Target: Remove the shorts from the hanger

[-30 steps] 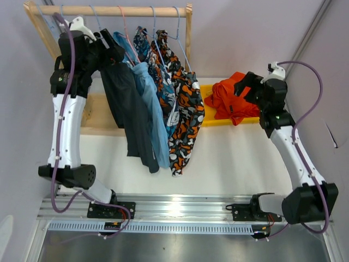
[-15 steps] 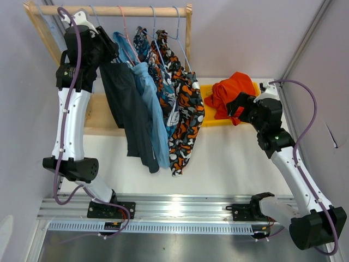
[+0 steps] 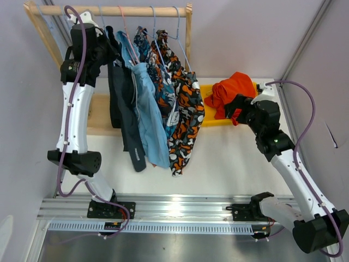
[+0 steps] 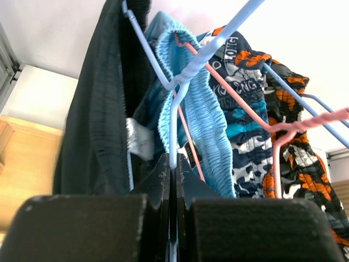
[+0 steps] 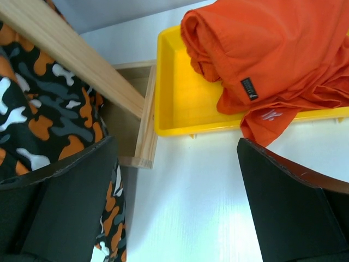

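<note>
Four pairs of shorts hang on wire hangers from a wooden rail (image 3: 136,10): dark grey (image 3: 124,103), light blue (image 3: 148,109), blue-and-orange print (image 3: 163,90) and orange-black-white blotch print (image 3: 188,112). My left gripper (image 3: 107,48) is up by the rail, shut on the pale blue hanger wire (image 4: 173,123) that carries the dark grey shorts (image 4: 95,109); the light blue pair (image 4: 202,114) hangs just behind. The plain orange shorts (image 3: 233,90) lie in a yellow tray (image 5: 185,103). My right gripper (image 5: 175,144) hovers open over the white table, just in front of that tray, holding nothing.
The rack's wooden base (image 3: 98,114) and right post (image 5: 76,60) stand between the arms. A pink hanger (image 4: 305,123) carries the light blue shorts. Grey walls close in on both sides, and the metal rail (image 3: 174,210) with the arm bases runs along the near edge.
My left gripper shifted a little by the rail and shut on the hanger wire, lifting and bunching the dark grey shorts. My right gripper drew back from the orange shorts, still open.
</note>
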### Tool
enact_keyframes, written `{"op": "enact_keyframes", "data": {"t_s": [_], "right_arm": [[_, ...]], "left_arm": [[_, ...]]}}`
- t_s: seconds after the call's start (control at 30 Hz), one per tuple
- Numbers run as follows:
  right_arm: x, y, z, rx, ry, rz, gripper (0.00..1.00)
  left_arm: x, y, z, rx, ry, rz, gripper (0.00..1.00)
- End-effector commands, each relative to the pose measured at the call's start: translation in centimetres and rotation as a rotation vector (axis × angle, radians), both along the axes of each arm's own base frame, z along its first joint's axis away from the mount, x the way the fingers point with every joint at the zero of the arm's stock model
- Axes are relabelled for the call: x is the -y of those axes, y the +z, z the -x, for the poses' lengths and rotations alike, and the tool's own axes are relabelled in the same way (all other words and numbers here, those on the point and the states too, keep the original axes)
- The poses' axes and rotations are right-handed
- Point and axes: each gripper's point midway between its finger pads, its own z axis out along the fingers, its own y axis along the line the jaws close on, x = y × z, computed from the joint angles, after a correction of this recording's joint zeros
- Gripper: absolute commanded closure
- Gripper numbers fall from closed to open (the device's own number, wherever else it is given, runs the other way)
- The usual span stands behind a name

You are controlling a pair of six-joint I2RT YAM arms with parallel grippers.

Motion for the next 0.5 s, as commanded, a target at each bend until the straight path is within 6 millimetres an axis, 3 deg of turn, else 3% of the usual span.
{"op": "enact_keyframes", "data": {"t_s": [0.0, 0.03, 0.13, 0.17, 0.23, 0.27, 0.37, 0.4, 0.47], "right_arm": [[-0.8, 2.1, 0.9, 0.067, 0.015, 0.030, 0.01], [-0.8, 2.8, 1.0, 0.083, 0.001, 0.042, 0.01], [-3.4, 6.5, 2.3, 0.165, 0.059, 0.064, 0.01], [-5.5, 9.3, 3.5, 0.218, 0.121, 0.045, 0.01], [-7.5, 11.2, 4.2, 0.253, 0.159, 0.069, 0.01], [-9.8, 14.2, 6.0, 0.305, 0.230, 0.039, 0.00], [-13.8, 16.7, 7.4, 0.352, 0.309, 0.061, 0.01], [-15.9, 19.1, 9.4, 0.396, 0.375, 0.024, 0.01], [-19.4, 19.5, 10.0, 0.405, 0.424, 0.043, 0.01]], "left_arm": [[-0.2, 5.2, 1.9, 0.135, 0.004, -0.001, 1.00], [-0.2, 5.7, 2.3, 0.143, 0.001, -0.001, 1.00], [-0.3, 7.5, 3.9, 0.178, -0.006, -0.002, 1.00], [-0.3, 8.1, 4.4, 0.191, -0.010, -0.004, 1.00], [-0.4, 9.8, 5.8, 0.234, -0.014, 0.001, 1.00], [-0.4, 10.7, 6.4, 0.257, -0.019, 0.001, 1.00], [-0.5, 12.1, 7.9, 0.290, -0.024, 0.000, 1.00], [-0.6, 12.2, 8.1, 0.292, -0.022, 0.000, 1.00], [-0.6, 12.3, 8.5, 0.294, -0.025, -0.002, 1.00]]}}
